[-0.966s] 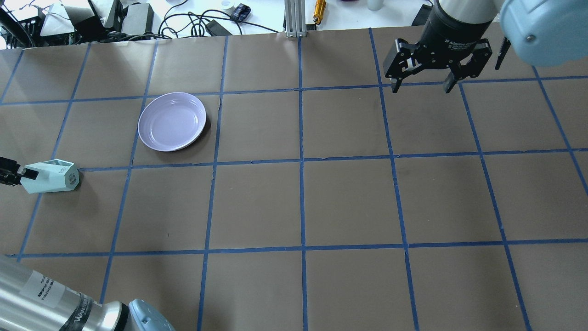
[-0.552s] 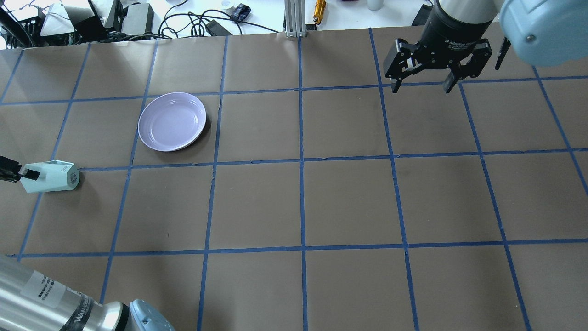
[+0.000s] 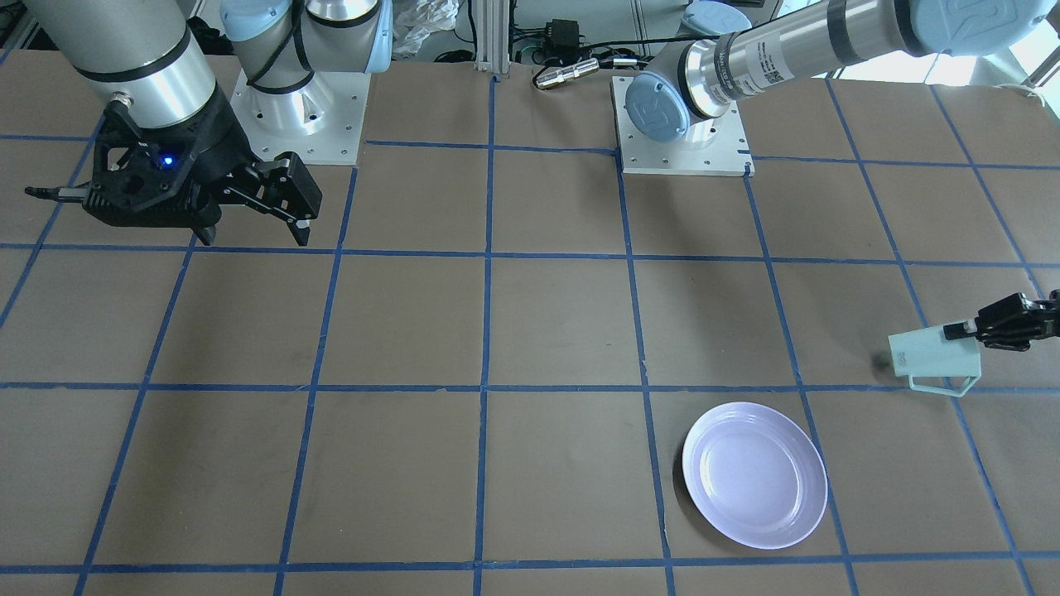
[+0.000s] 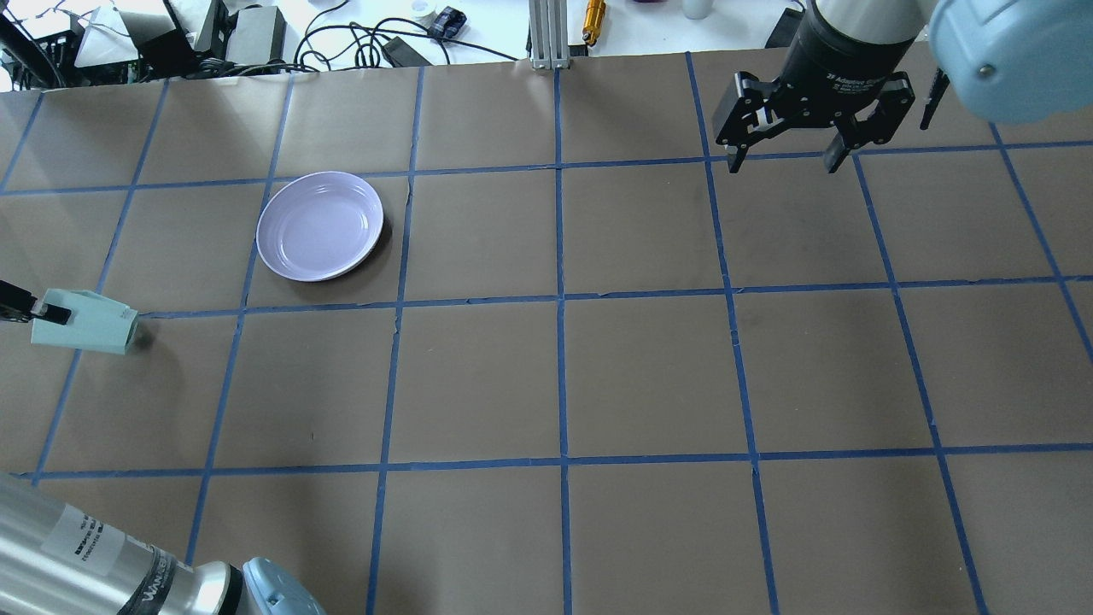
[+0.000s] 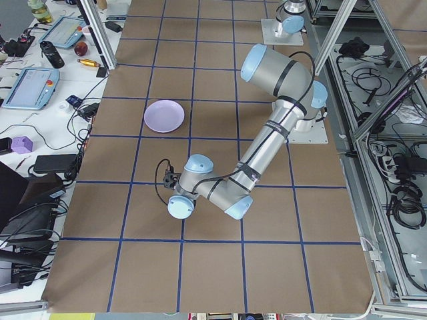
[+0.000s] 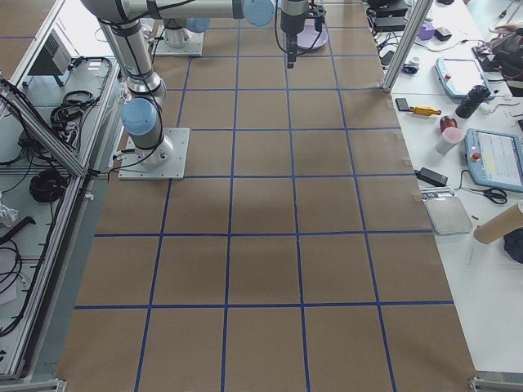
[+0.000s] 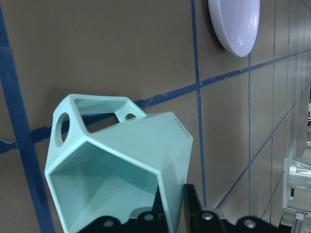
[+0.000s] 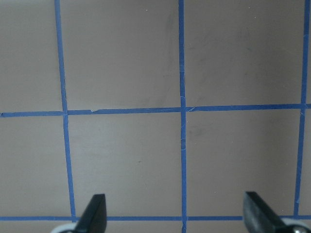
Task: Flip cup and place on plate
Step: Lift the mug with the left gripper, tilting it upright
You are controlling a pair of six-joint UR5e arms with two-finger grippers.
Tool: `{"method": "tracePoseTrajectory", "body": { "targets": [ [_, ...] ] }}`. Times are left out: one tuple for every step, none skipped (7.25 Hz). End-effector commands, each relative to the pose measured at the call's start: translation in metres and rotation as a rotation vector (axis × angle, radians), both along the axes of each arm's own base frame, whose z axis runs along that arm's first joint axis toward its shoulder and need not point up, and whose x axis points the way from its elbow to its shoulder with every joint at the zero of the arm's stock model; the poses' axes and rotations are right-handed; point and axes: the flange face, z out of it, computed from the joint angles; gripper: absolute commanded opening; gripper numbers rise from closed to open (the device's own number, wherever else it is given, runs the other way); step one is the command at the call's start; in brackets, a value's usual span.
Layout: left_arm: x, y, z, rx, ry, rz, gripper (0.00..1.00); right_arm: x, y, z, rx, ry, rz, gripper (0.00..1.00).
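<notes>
The left gripper (image 3: 965, 329) has its fingers clamped on the cup (image 3: 934, 358), held sideways: seemingly mid-flip. The plate (image 4: 320, 225) sits empty nearby. The right gripper (image 4: 784, 158) has its fingers spread, idle.

Mint-green cup (image 3: 932, 356); lavender plate (image 3: 755, 476); brown table (image 3: 563, 323), blue tape grid (image 3: 397, 386).

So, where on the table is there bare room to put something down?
The middle squares of the table, between the plate and the open right gripper, are bare. It is crowded only at the robot's left edge, where the left gripper holds the cup near the plate.
</notes>
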Motion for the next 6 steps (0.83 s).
{"method": "tracePoseTrajectory", "body": {
  "targets": [
    [-0.036,-0.011,0.053,0.009,-0.007,-0.021,0.0,0.0,0.0,0.0,0.0,0.0,0.0,1.0],
    [-0.056,-0.017,0.08,0.032,-0.041,-0.025,0.0,0.0,0.0,0.0,0.0,0.0,0.0,1.0],
    [-0.083,-0.026,0.108,0.066,-0.082,-0.016,0.0,0.0,0.0,0.0,0.0,0.0,0.0,1.0],
    [-0.121,-0.036,0.135,0.107,-0.128,-0.012,0.0,0.0,0.0,0.0,0.0,0.0,0.0,1.0],
    [-0.157,-0.045,0.158,0.139,-0.171,-0.019,0.0,0.0,0.0,0.0,0.0,0.0,0.0,1.0],
    [-0.192,-0.05,0.177,0.191,-0.244,-0.034,0.0,0.0,0.0,0.0,0.0,0.0,0.0,1.0]
  ]
}}
